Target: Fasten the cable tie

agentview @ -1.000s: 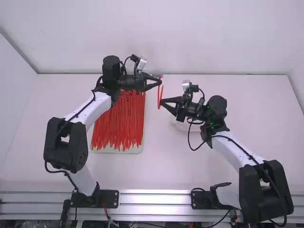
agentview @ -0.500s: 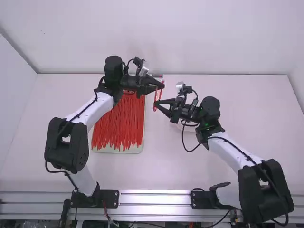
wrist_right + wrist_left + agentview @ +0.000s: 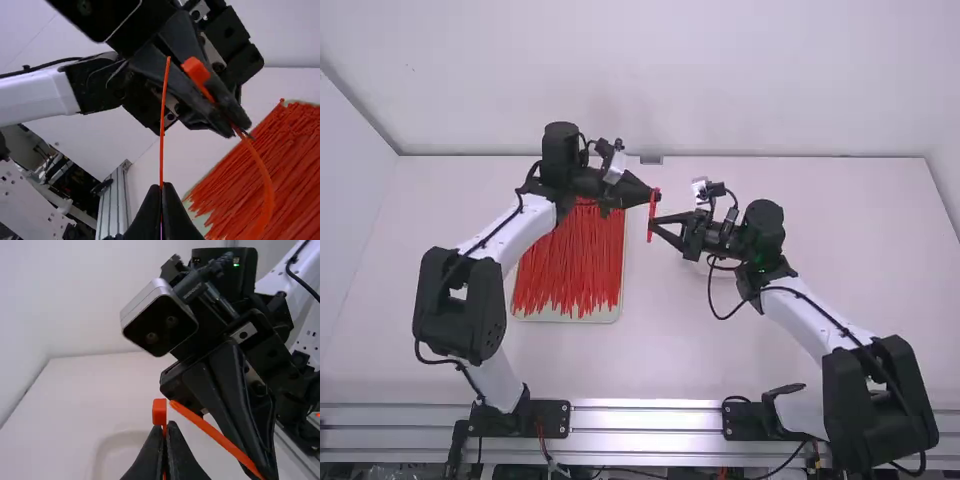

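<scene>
Cable tie [image 3: 651,214], red, hangs in the air between the two sets of jaws, above the white bench [image 3: 840,210]. Below and behind the left jaws a pale tray [image 3: 570,316] lies on the bench and carries a spread heap of red ties [image 3: 575,262]. The left arm [image 3: 510,226] reaches over that heap. The right arm [image 3: 812,312] reaches in from the other side, so the two sets of jaws stand tip to tip, close together.

The left jaws are pressed together on the strap right beside the tie's square head [image 3: 159,411]. The right jaws are pinched together on the thin tail [image 3: 162,125]. The tail runs straight out from them toward the head, and its tip lies close against the left jaws. Whether the tip has entered the head cannot be told. From the head the strap bows out in a curve to one side of both sets of jaws.
</scene>
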